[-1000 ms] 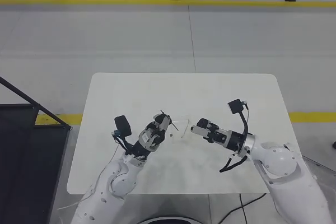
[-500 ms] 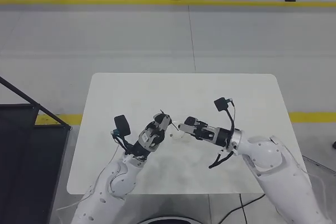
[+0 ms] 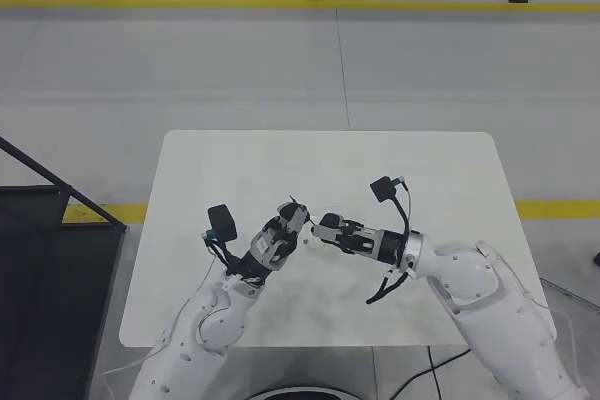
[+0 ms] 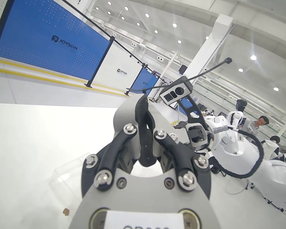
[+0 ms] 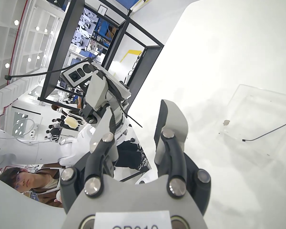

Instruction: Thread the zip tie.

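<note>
Over the middle of the white table (image 3: 430, 170) the two grippers face each other, just beside one another, the left gripper (image 3: 288, 222) with fingers pinched shut and the right gripper (image 3: 325, 222) with fingers spread and nothing between them. A clear tray (image 5: 252, 101) lies flat on the table near them. The black zip tie (image 4: 206, 71) sticks out of the left fingers, up off the table, and a second tie (image 5: 267, 134) lies on the tray.

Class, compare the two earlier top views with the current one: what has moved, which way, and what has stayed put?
The right tool, open, moved across the table toward the left tool. Most of that travel came early, and it now sits close beside the left tool. Nothing was taken hold of or let go. The left tool stayed in place, shut on the zip tie.
</note>
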`<state>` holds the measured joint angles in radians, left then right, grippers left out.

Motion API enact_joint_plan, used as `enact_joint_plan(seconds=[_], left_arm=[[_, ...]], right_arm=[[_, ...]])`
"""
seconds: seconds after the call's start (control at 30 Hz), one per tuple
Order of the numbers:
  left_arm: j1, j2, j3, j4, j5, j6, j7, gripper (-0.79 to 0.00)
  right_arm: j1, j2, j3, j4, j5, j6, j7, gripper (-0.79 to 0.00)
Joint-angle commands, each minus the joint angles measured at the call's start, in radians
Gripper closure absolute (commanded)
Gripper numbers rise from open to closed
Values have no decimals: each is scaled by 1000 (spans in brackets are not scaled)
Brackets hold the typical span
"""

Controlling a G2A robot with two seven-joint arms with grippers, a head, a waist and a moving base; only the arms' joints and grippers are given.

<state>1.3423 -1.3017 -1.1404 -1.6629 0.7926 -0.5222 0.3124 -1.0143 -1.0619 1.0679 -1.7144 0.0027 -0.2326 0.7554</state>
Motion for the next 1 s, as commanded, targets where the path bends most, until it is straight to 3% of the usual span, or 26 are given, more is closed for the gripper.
enact_joint_plan(seconds=[0.0,0.2,0.37,0.57,0.73,0.8,0.9,0.97], left_arm=[[-3,-1,1,3,-3,2,-2,0],[-7,-5,7,8,1,7,-2,0],[-10,-8,9,12,5,11,-2,0],[-14,-10,9,18,4,10,-2,0],[-16,-12,8,21,4,8,-2,0],[-16,-13,7,21,4,8,-3,0],[-16,-14,6,21,5,7,-4,0],[-16,-14,5,21,4,6,-5,0]], right_arm=[[0,-1,-1,0,-1,0,1,-332],[-1,-3,1,1,-2,-6,2,-311],[-2,-4,3,1,-4,-8,7,-163],[-3,-6,6,2,-4,-5,9,-142],[-4,-7,8,1,-6,-6,10,0],[-4,-8,9,0,-7,-6,10,0],[-5,-8,12,-1,-5,-6,11,-154],[-6,-9,13,-2,-5,-5,12,-169]])
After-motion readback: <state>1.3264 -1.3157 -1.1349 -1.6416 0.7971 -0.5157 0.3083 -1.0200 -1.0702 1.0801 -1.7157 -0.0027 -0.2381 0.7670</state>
